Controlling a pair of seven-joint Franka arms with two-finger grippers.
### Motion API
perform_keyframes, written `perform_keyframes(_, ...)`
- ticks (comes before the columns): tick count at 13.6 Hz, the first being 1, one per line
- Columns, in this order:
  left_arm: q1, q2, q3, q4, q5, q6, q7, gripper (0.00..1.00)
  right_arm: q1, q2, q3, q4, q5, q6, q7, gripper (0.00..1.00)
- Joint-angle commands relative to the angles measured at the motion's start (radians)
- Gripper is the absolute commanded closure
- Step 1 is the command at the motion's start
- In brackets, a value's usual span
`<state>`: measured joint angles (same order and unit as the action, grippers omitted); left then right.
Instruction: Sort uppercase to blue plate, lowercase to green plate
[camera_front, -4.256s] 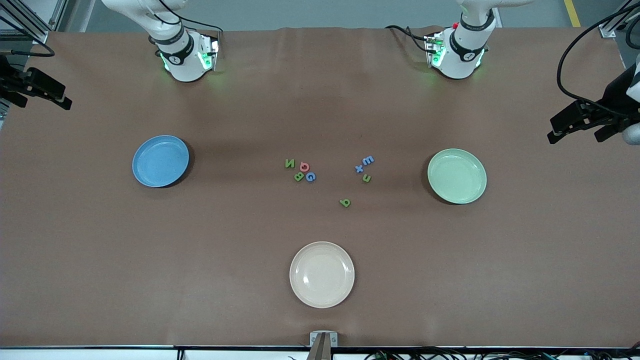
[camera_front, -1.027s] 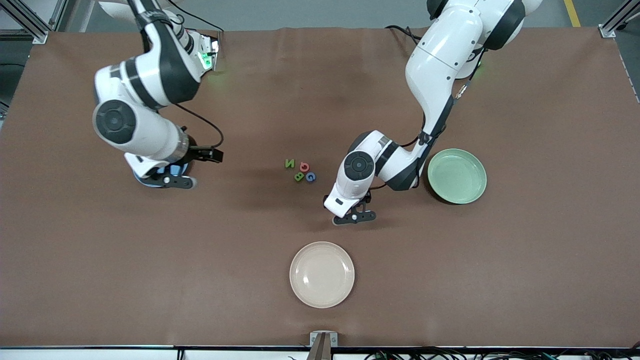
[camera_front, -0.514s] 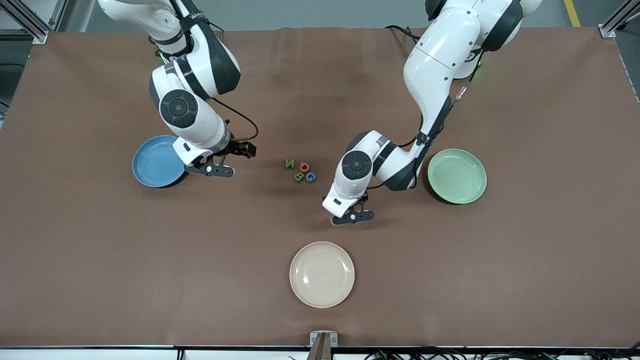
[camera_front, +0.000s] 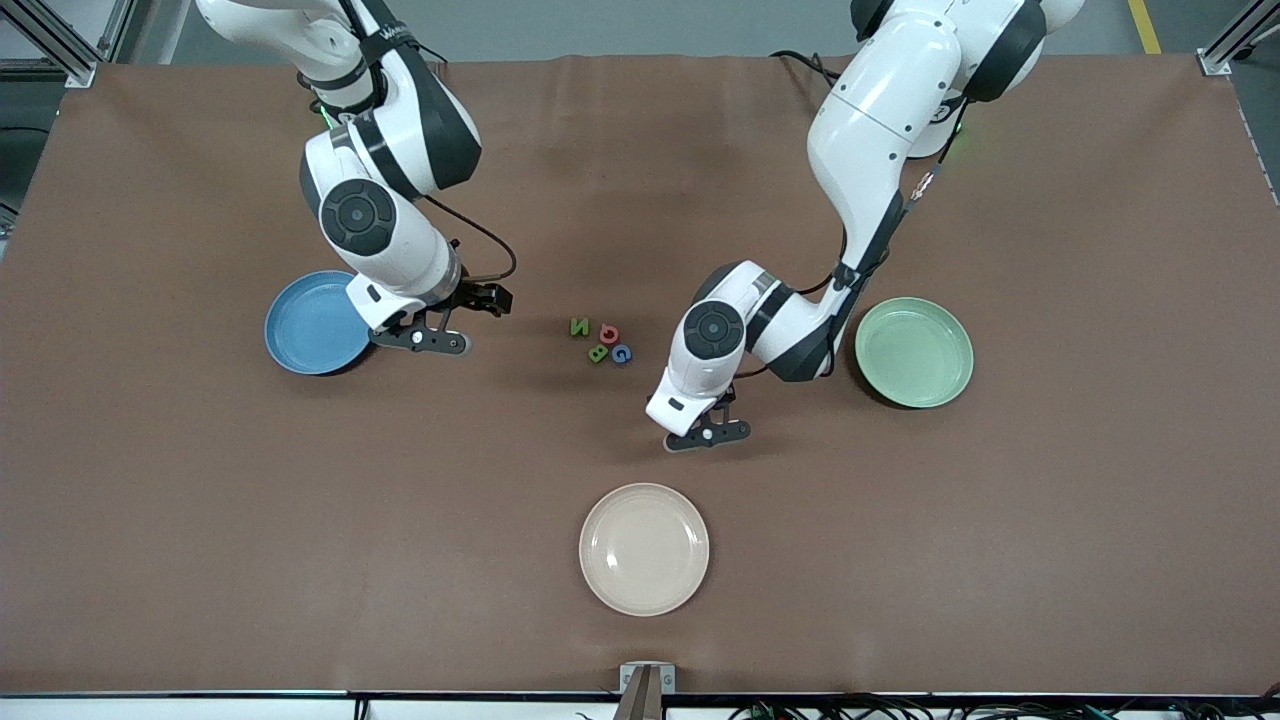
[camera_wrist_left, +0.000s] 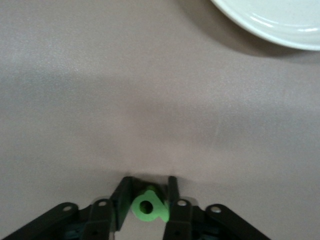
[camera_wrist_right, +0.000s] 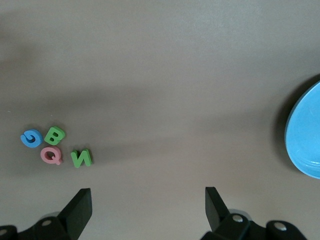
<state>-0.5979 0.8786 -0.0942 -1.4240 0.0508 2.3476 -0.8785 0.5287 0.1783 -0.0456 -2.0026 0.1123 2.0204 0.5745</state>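
Note:
My left gripper is down at the table, partly open around the green lowercase b, whose body sits between the two fingers. The other lowercase letters are hidden under the left arm. The uppercase letters lie in a cluster at the table's middle: green N, pink Q, green B, blue G. My right gripper hangs open and empty over the table between the blue plate and that cluster. The green plate is empty, toward the left arm's end.
A cream plate sits nearer the front camera than the letters, and its rim shows in the left wrist view. The blue plate's edge shows in the right wrist view. A small metal bracket sits at the table's front edge.
My left gripper's fingers have partly closed around the green b. A second ago the right gripper was over the blue plate; it has swung toward the capitals and has held still since.

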Motion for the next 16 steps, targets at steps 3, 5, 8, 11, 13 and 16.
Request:
perform_keyframes(3,0.0,-0.013,0.005,0.01,0.001,-0.057,-0.036,0.81,0.019,-0.034,-0.008,-0.036,0.0,0.02,0.016,0.0)
perform_keyframes(5,0.001,-0.026,0.005,0.01,0.0,-0.088,-0.04,0.86,0.022,-0.034,-0.008,-0.045,0.0,0.029,0.016,0.0)
perform_keyframes(8,0.004,-0.038,0.005,0.008,0.001,-0.096,-0.046,0.93,0.024,-0.034,-0.008,-0.053,0.0,0.038,0.018,0.0)
perform_keyframes(11,0.006,-0.041,0.005,0.011,0.001,-0.113,-0.045,0.81,0.024,-0.034,-0.008,-0.053,0.0,0.04,0.018,0.0)
perform_keyframes(13,0.004,-0.043,0.005,0.013,0.001,-0.113,-0.047,0.75,0.024,-0.034,-0.008,-0.054,0.0,0.04,0.018,0.0)
perform_keyframes(16,0.0,-0.043,0.005,0.013,0.001,-0.113,-0.047,0.74,0.025,-0.033,-0.008,-0.054,0.0,0.047,0.018,0.0)
